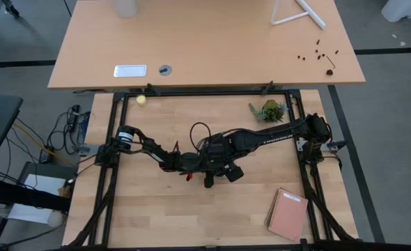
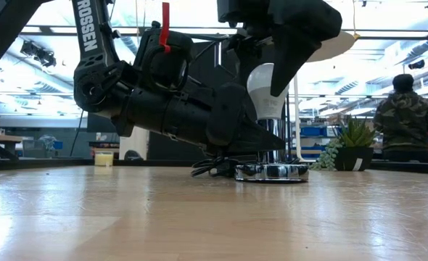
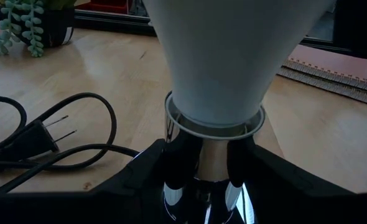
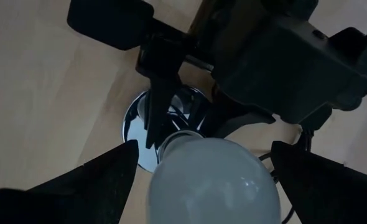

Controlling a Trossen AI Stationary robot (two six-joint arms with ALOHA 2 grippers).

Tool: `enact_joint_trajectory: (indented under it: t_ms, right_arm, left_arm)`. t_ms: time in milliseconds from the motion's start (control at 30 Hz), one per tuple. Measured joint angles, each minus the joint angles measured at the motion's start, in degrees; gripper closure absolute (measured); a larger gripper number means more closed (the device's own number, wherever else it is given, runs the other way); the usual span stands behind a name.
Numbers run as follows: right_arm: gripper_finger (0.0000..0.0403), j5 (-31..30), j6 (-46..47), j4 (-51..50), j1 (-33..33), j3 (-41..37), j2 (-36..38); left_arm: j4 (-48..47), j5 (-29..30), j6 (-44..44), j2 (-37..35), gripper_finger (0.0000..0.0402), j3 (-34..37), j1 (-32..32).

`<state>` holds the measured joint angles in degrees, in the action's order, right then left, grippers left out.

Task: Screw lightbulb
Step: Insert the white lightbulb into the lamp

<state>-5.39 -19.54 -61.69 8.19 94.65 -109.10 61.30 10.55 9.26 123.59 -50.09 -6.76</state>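
On a wooden table (image 1: 191,216), the left gripper (image 3: 202,171) clamps the chrome neck of a round silver socket (image 2: 270,171). The lightbulb (image 2: 266,90) stands upright in that socket. The right gripper (image 4: 202,174), jaws spread wide, straddles the bulb from above, apparently without touching it. A black cord (image 3: 78,134) trails beside.

From above, I saw the whole table (image 1: 191,223) straight down. The low camera sat at tabletop height and faced the room. The left wrist camera looked level and very close at the lightbulb (image 3: 224,62); the right wrist camera looked down on it. All four views shared the socket (image 2: 270,171) area.
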Motion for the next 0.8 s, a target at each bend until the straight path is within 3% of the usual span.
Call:
enact_joint_trajectory:
  t_ms: [800]
  right_arm:
    - [0.003, -0.68, 5.95, -0.22, -0.42, 0.0, -0.02]
  left_arm:
    - [0.04, -0.01, -0.17, 0.02, 0.0211, 0.0, 0.0]
